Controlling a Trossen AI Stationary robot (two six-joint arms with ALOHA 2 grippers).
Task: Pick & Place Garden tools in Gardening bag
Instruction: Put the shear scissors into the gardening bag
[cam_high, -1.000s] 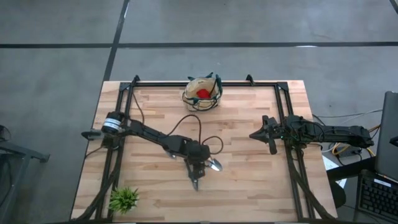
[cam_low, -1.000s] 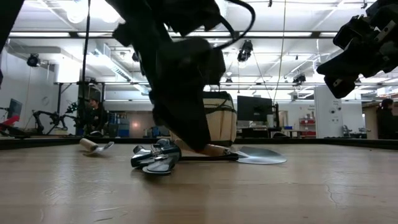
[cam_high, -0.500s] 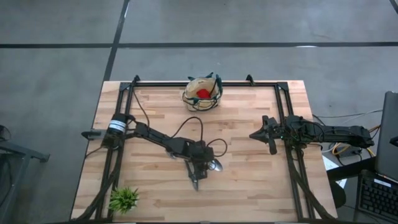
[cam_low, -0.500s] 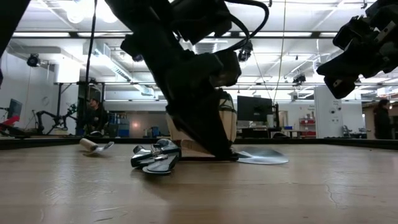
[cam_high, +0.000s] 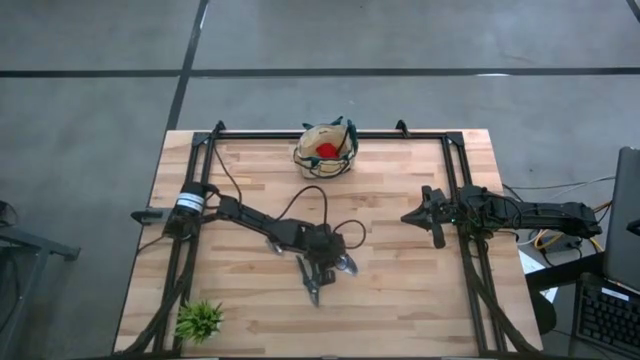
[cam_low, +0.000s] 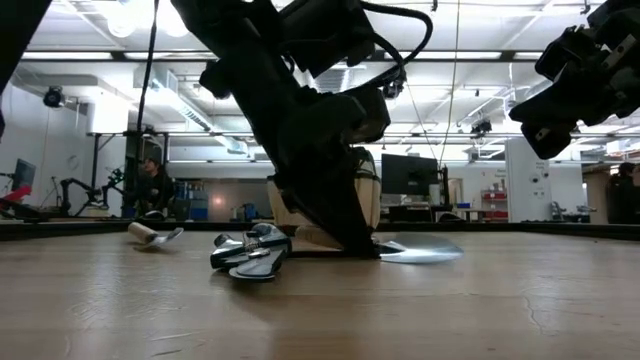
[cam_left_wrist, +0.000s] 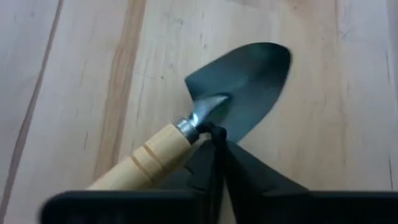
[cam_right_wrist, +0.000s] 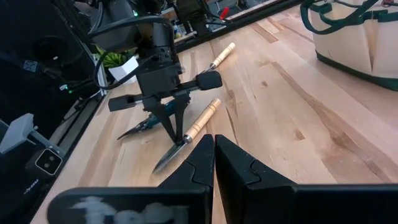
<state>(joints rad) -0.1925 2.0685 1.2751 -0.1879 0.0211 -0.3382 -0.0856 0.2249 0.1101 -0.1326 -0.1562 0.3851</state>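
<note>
Near the desk's middle, the left gripper (cam_high: 322, 272) has its fingers nearly closed on the trowel (cam_left_wrist: 211, 124) at its neck, ready for lifting toward the gardening bag (cam_high: 325, 150), while the right gripper (cam_high: 425, 216), closed and empty, waits at the right side.

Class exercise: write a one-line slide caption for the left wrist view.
Left gripper closing at the neck of a wooden-handled trowel lying on the table.

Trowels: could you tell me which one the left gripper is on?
The mid-table trowel beside the shears, pinched at its metal neck; the other trowel lies apart, untouched.
</note>
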